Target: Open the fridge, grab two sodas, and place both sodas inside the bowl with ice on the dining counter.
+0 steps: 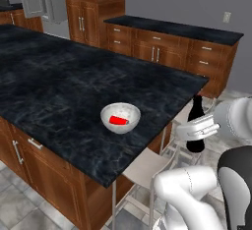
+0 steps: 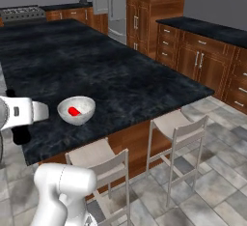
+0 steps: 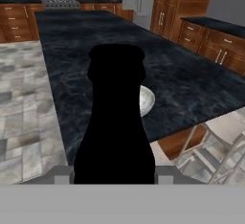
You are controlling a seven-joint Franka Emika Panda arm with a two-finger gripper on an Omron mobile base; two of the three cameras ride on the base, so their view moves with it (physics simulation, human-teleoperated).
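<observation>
1. The white bowl sits on the dining counter near its front edge, at centre in the left base view, with the red can already lying inside it.
2. The gripper hangs off the counter's edge, at right of that view; the bowl lies to its left and a little lower.
3. Its jaws are clamped on the black wine bottle, held upright, neck up.
4. I judge the next move carries the bottle left over the bowl's rim.
</observation>
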